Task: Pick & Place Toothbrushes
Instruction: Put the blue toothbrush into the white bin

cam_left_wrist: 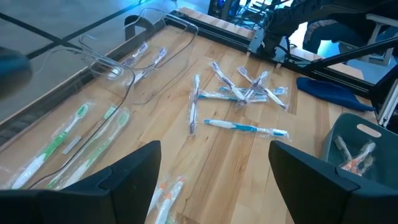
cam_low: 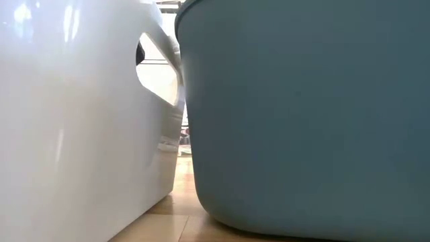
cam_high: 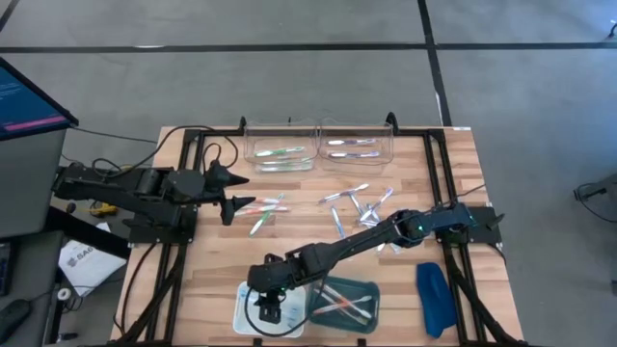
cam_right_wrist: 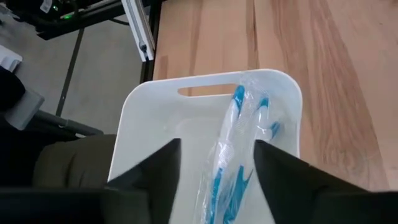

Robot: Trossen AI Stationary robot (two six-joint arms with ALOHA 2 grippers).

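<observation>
Right wrist view: the right hand (cam_right_wrist: 217,171) hangs released over a white bin (cam_right_wrist: 155,118) holding blue wrapped toothbrushes (cam_right_wrist: 233,149); left hand (cam_high: 231,193) released.

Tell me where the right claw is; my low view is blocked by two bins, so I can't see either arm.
Observer: The right claw is over the white bin, jaws apart.
Operator: Holding anything?
Observer: A wrapped blue toothbrush lies in that bin between the jaws; it looks released.
Operator: And the left claw?
Observer: The left claw hangs open beside the pink toothbrushes on the table.
</observation>
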